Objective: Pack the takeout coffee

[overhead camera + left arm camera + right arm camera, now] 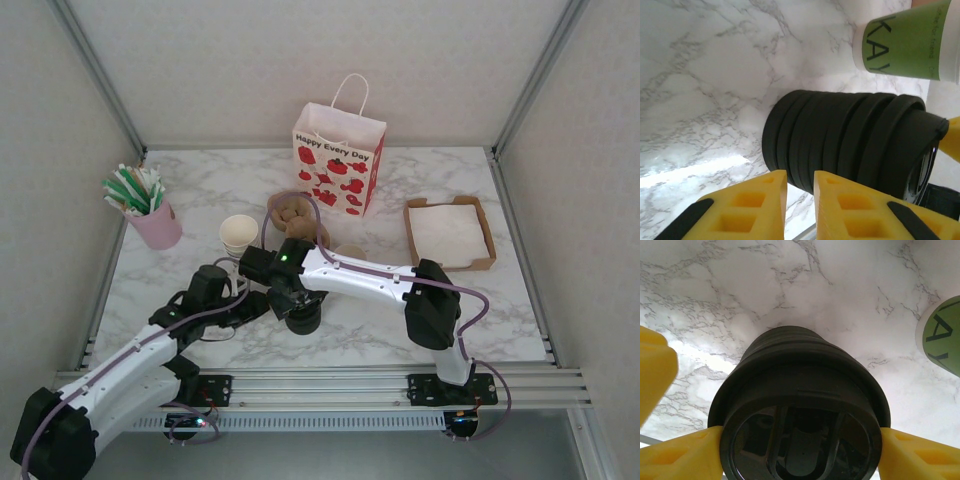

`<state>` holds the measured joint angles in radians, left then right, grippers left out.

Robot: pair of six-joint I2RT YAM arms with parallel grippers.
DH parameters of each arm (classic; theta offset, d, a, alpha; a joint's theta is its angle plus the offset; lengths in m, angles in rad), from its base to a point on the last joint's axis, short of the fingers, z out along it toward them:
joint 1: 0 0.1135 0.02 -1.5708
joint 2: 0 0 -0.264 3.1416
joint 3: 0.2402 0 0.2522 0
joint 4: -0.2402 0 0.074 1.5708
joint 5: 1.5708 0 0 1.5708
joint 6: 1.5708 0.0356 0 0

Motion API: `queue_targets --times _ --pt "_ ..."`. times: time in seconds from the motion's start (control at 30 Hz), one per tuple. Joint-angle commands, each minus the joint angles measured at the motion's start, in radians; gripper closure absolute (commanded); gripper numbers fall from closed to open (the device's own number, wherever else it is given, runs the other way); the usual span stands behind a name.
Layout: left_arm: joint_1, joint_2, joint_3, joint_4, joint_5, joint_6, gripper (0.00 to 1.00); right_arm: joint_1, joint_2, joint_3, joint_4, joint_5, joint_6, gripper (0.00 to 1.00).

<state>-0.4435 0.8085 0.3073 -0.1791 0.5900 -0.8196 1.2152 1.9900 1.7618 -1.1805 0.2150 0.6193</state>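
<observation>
The takeout coffee cup is in view. A squat black stack of lids (pixel 305 320) (pixel 840 140) stands on the marble table (pixel 200 190). From above, my right gripper (pixel 298 300) (pixel 800 435) is open around the top lid (pixel 800 405), a yellow finger (pixel 685 455) at each side of its rim. My left gripper (pixel 268 303) (pixel 800 175) sits at the stack's left side, its fingertips a narrow gap apart, with the lower lids' rims dipping between them. A green lidless cup (pixel 905 42) (pixel 945 335) with a white rim stands just beyond the stack.
A white-rimmed open cup (pixel 238 235) stands left of a brown cup carrier (pixel 290 212); another cup (pixel 350 250) peeks from behind the right arm. Farther back is a strawberry gift bag (pixel 340 165). A pink straw holder (pixel 152 222) is far left, a cardboard tray (pixel 450 232) right.
</observation>
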Motion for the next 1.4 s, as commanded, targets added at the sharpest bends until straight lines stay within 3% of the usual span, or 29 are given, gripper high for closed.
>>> queue_targets --times 0.0,0.87,1.37 --pt "0.002 0.014 -0.049 0.152 0.091 -0.054 0.79 0.0 -0.039 -0.021 0.015 -0.007 0.022 0.26" --pt "0.012 0.039 -0.17 0.395 0.212 -0.151 0.72 -0.019 -0.059 -0.071 0.061 -0.048 0.028 0.26" --pt "0.123 -0.031 -0.245 0.509 0.321 -0.229 0.65 -0.026 -0.068 -0.086 0.073 -0.061 0.03 0.26"
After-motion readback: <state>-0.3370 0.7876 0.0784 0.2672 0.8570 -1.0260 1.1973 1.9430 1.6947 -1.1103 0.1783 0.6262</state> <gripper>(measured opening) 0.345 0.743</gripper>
